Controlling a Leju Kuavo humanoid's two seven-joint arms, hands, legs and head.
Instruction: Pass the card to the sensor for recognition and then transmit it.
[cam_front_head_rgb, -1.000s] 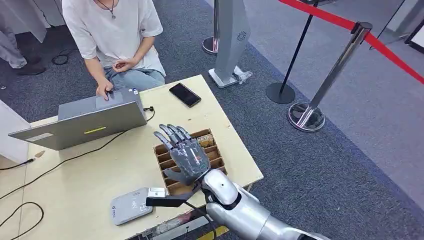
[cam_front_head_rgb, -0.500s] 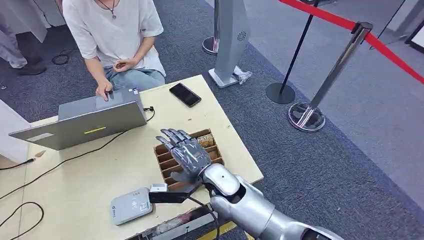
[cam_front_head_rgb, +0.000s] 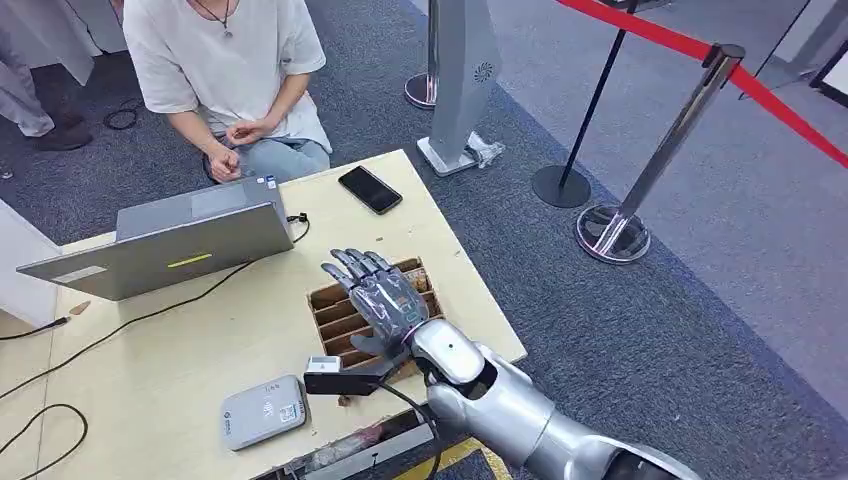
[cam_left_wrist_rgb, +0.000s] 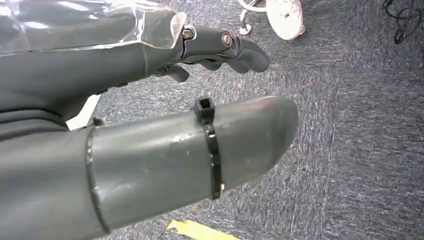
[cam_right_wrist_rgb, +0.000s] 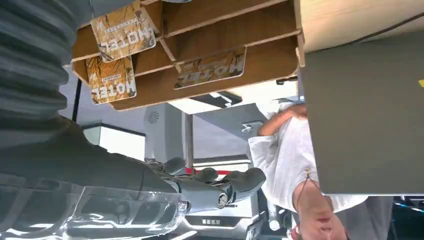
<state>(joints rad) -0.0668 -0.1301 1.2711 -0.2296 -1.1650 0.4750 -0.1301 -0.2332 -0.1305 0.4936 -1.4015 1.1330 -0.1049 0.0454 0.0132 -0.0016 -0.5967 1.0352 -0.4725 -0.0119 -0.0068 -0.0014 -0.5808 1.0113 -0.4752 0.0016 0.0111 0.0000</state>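
A wooden slotted card box (cam_front_head_rgb: 327, 312) stands near the table's right edge. In the right wrist view several "HOTEL" cards (cam_right_wrist_rgb: 121, 30) lie in the slots of the box (cam_right_wrist_rgb: 240, 30). My right hand (cam_front_head_rgb: 381, 298) hovers flat over the box, fingers stretched out and apart, holding nothing; its fingers (cam_right_wrist_rgb: 220, 187) are bare in the wrist view too. The grey card sensor (cam_front_head_rgb: 262, 412) lies on the table near the front edge, left of the box. My left hand (cam_left_wrist_rgb: 165, 105) hangs over grey carpet with nothing in it, fingers loosely extended.
An open grey laptop (cam_front_head_rgb: 170, 240) with cables sits at the table's left; a black phone (cam_front_head_rgb: 370, 189) lies at the far side. A person (cam_front_head_rgb: 225, 70) sits behind the table. Stanchions (cam_front_head_rgb: 612, 232) with red tape and a grey pillar (cam_front_head_rgb: 462, 80) stand to the right.
My right hand has shifted a little right and further over the box, its wrist clear of the sensor. The person's hand has lifted off the laptop.
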